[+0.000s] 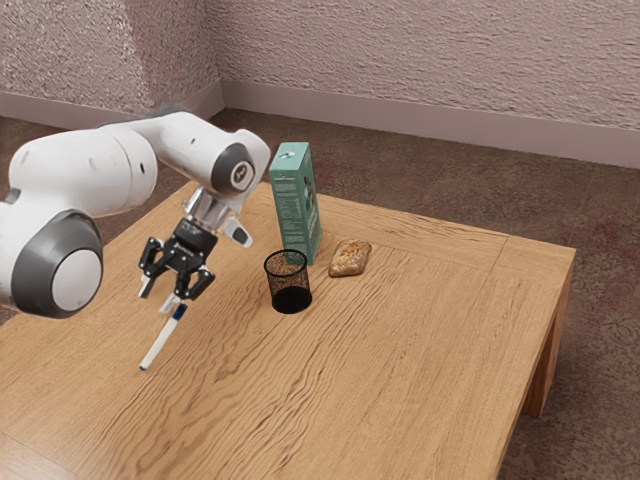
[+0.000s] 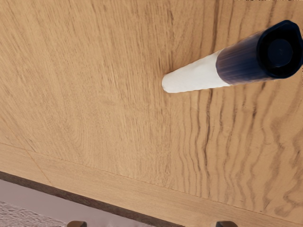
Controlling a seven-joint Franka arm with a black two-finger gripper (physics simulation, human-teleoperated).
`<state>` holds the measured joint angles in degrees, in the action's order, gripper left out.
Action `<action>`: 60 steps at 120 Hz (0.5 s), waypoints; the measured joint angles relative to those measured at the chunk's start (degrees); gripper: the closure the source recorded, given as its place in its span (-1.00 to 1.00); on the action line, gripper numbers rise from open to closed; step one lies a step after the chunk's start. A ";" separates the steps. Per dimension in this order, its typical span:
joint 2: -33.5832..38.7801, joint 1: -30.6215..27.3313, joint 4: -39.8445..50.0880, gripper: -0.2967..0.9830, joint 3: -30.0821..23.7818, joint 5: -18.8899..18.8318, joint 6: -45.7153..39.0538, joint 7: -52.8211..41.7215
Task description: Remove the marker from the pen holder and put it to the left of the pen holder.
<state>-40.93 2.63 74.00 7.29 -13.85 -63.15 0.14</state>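
Exterior view: gripper [image 1: 162, 297] agape near marker [image 1: 162, 338]

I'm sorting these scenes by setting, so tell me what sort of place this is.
Probably a plain room in a home, perhaps a living room, though a simulated one. The low wooden table, the brown carpet-like floor and the rough pinkish wall with its skirting suggest it.
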 joint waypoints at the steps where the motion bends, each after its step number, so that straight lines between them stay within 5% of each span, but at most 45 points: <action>1: -0.03 -0.07 0.02 0.02 0.00 0.03 -0.02 0.01; 30: 3.09 -0.41 1.16 -0.36 -1.02 0.87 -3.24 0.36; 48: 30.85 -0.21 16.89 -0.45 -2.98 4.78 -12.58 0.41; 60: 39.06 0.45 20.02 -0.48 -3.45 6.64 -17.40 0.30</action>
<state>-1.87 3.08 94.02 3.84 -7.22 -80.55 0.44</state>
